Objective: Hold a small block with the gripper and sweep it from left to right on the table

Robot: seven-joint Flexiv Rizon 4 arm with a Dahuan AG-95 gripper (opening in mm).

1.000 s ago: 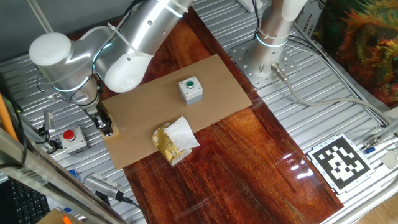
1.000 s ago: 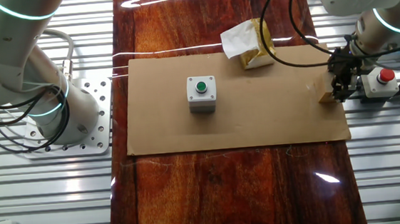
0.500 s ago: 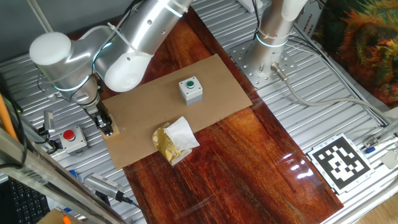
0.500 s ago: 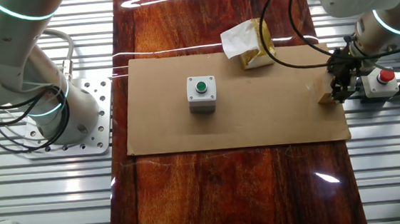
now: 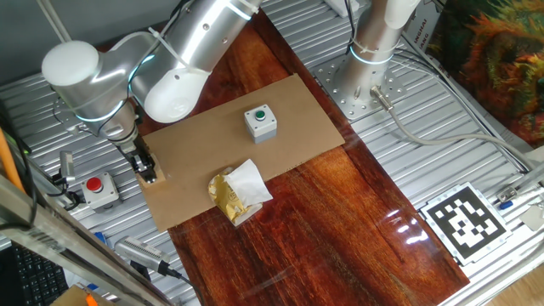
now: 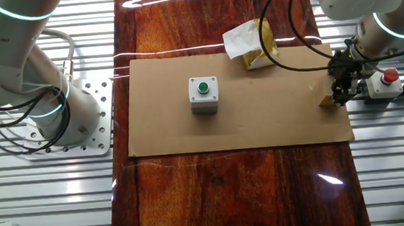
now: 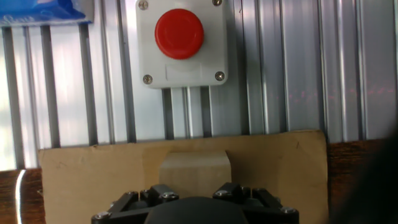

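The small block (image 5: 151, 178) is a light-tan cube at the left edge of the cardboard sheet (image 5: 289, 119), which lies on the red-brown table (image 5: 340, 212). My gripper (image 5: 145, 170) points down onto it, its black fingers closed on the block. In the other fixed view the block (image 6: 326, 101) is at the cardboard's right edge under the gripper (image 6: 338, 95). In the hand view the block (image 7: 194, 169) sits between the jaws of the gripper (image 7: 194, 190), and the fingertips are hidden.
A grey box with a green button (image 5: 260, 121) stands mid-cardboard. A crumpled gold-and-white wrapper (image 5: 238, 194) lies at the cardboard's near edge. A red-button box (image 5: 98, 189) sits on the ribbed metal just left of the gripper. A white-and-silver post (image 5: 374, 34) stands at the back.
The gripper and the block have shifted very slightly inward along the cardboard edge. Nothing else has moved.
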